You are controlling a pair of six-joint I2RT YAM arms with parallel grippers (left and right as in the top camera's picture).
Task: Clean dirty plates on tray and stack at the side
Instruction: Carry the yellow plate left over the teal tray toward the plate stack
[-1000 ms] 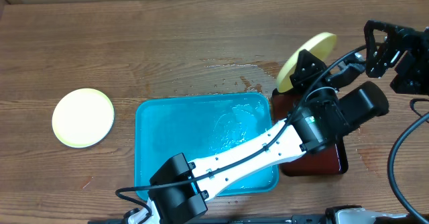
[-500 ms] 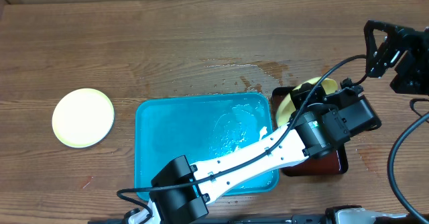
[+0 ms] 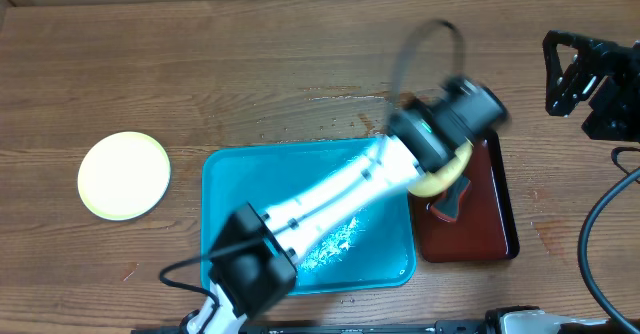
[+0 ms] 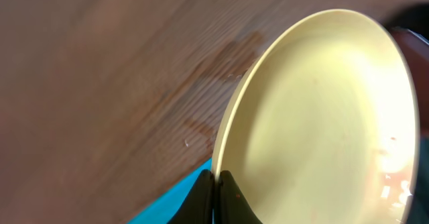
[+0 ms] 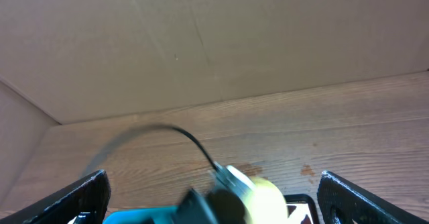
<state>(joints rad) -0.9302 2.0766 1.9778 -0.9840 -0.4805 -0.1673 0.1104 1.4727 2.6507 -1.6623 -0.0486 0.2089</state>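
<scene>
My left gripper (image 4: 218, 184) is shut on the rim of a pale yellow plate (image 4: 322, 117) and holds it tilted on edge. In the overhead view the arm is motion-blurred and the plate (image 3: 447, 177) hangs over the gap between the turquoise tray (image 3: 250, 189) and the dark red tray. The turquoise tray holds only water and white flecks (image 3: 330, 242). A second pale yellow plate (image 3: 124, 174) lies on the table at far left. No white-light blue plate shows. My right gripper (image 3: 578, 74) is open and empty at the far right, raised; its fingers frame the right wrist view (image 5: 213, 200).
A dark red-brown tray (image 3: 492, 219) with a black rim stands right of the turquoise tray, with a small black object (image 3: 450, 204) on it. Wet patches (image 3: 400, 102) mark the wood behind the trays. A cardboard wall (image 5: 214, 43) backs the table.
The left arm lowered the held plate from above the red tray's back edge, then swung it and its wrist leftward, now blurred. The right arm has not moved.
</scene>
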